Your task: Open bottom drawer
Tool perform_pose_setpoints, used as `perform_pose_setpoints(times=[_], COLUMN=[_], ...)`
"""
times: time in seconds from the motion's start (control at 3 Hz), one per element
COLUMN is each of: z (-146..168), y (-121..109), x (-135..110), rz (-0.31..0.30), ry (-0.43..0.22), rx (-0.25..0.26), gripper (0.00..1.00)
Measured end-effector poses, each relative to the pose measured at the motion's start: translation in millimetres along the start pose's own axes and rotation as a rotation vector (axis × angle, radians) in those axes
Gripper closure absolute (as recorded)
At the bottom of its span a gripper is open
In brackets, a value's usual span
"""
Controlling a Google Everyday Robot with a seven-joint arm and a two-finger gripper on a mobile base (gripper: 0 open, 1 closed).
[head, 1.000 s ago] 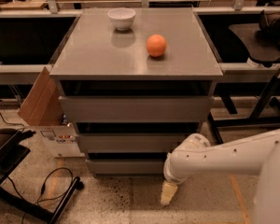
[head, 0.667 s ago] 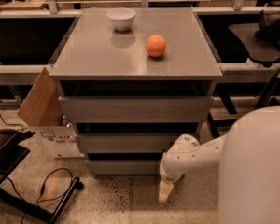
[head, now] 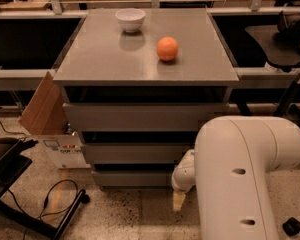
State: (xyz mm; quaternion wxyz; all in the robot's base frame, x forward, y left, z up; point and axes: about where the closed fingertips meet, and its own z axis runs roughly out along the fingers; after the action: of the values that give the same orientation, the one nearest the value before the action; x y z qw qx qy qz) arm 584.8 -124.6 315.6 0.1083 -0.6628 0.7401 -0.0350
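Arm: the white arm [head: 245, 179] has swung in close at the near right.
Gripper: the gripper [head: 179, 200] has moved down, low below the cabinet's front right corner; how far it is open I cannot tell.
Bottom drawer: the bottom drawer [head: 132, 178], under the front edge, looks shut, so I judge the pull is not yet begun.
Top: an orange [head: 167, 48], with a bowl [head: 130, 19] near the far edge.

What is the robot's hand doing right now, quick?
Hand: low, at the right end of the bottom drawer; it is holding nothing; whether it is open or closed cannot be told.
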Motion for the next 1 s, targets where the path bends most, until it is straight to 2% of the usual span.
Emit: perform_pose_setpoints(times=[0.33, 1.0], z=[7, 67], y=[3, 6], x=[-1, -2], rz=[0.003, -0.001], ry=[0.000, -0.011], rx=[-0.013, -0.025], gripper=[0.00, 0.00])
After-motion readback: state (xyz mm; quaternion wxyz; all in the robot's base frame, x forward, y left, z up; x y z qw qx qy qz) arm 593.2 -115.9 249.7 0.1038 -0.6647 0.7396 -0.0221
